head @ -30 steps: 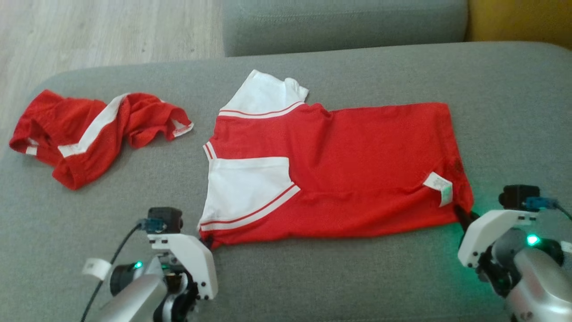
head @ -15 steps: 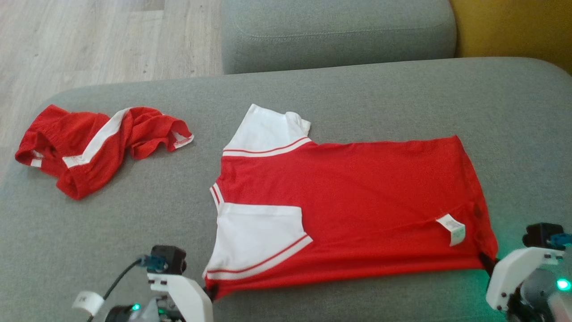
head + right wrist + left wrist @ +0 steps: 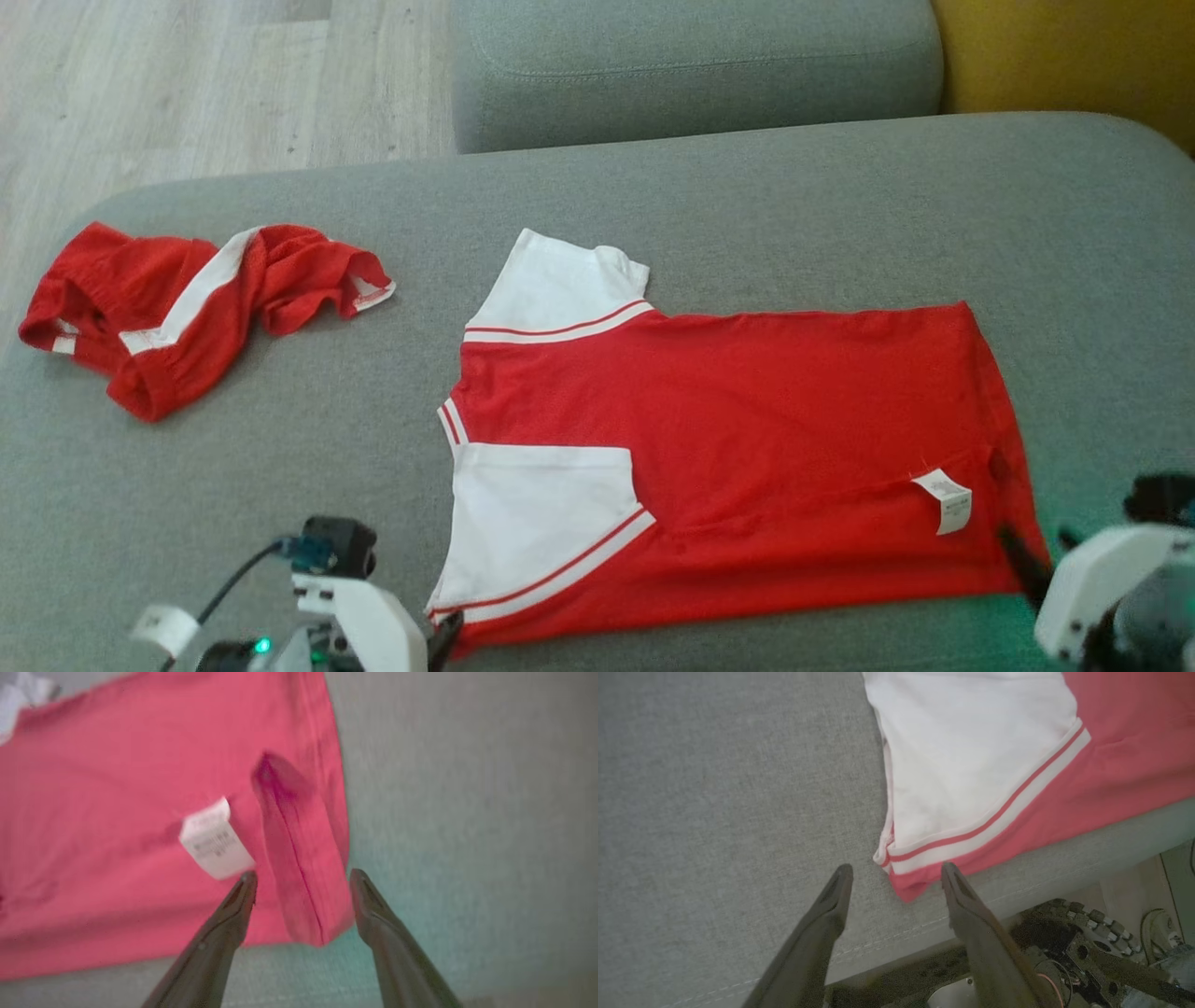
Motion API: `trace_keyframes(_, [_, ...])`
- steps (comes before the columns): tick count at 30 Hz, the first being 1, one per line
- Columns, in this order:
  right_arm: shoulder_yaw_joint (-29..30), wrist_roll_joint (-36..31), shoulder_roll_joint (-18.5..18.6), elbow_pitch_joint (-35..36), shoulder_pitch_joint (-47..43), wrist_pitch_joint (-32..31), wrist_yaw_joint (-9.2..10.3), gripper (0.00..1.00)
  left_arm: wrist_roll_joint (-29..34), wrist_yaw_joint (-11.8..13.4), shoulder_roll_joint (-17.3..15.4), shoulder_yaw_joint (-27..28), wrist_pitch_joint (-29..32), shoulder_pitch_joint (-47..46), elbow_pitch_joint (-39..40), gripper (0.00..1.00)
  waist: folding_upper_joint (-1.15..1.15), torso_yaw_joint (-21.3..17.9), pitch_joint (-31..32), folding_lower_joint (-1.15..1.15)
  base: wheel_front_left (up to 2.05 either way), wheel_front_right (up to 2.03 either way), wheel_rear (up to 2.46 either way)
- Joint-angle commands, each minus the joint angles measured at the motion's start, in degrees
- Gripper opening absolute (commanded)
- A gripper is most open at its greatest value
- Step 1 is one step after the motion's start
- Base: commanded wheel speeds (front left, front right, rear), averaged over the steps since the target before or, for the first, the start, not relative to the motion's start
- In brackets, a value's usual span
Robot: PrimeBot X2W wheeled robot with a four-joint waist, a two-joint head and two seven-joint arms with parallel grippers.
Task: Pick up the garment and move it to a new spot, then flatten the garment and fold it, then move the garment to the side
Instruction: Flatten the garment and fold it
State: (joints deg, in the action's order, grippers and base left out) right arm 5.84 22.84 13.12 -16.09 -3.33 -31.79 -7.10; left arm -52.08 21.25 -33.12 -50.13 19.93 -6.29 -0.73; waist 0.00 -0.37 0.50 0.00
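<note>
Garment: red mesh sports shirt with white sleeves (image 3: pixel 747 448), one item, lying with its near side and near sleeve folded in over the body, near the front edge of the grey fabric sofa seat (image 3: pixel 794 205).

Left gripper (image 3: pixel 896 872): the two dark fingers stand apart and clamp nothing. The shirt's near shoulder corner, red-edged below a white band, lies on the seat between the tips.

Right gripper (image 3: pixel 303 877): fingers likewise apart and clamped on nothing. A raised fold of the red hem corner sits between them; this view is blurred. A white care label (image 3: pixel 215 844) lies just beside the left-hand tip.

Shirt layout, head view: neck end and white sleeves toward the robot's left, hem toward its right, far sleeve pointing away.

Second item: crumpled red shorts with a white side stripe (image 3: pixel 187 308), on the seat's left end, well apart from the shirt.

Surroundings: grey back cushion (image 3: pixel 691 65) beyond the seat; pale wooden floor (image 3: pixel 187 93) at far left.
</note>
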Motion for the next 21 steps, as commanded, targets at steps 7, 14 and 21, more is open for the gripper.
trace_keyframes(7, [2.3, -1.0, -0.3, 11.8, 9.1, 2.4, -0.39, 1.0, 3.7, -4.3, -2.9, 4.8, 2.9, -18.9, 1.4, 1.0, 0.0, -0.2, -3.3, 0.0, 0.0, 0.0, 0.0])
trace_keyframes(14, [3.2, -0.7, 0.6, 3.4, 21.9, 4.5, -0.39, 1.0, 4.6, -13.0, 2.9, 4.7, 6.2, -36.6, -10.8, 1.0, 0.0, -1.2, -10.4, 0.0, 0.0, 0.0, 0.0])
trace_keyframes(21, [0.0, -0.1, 3.4, -8.4, 32.3, 5.2, -0.39, 1.0, 5.1, -19.1, 8.1, 3.6, 8.6, -48.7, -24.7, 1.0, 0.0, -2.5, -16.3, 0.0, 0.0, 0.0, 0.0])
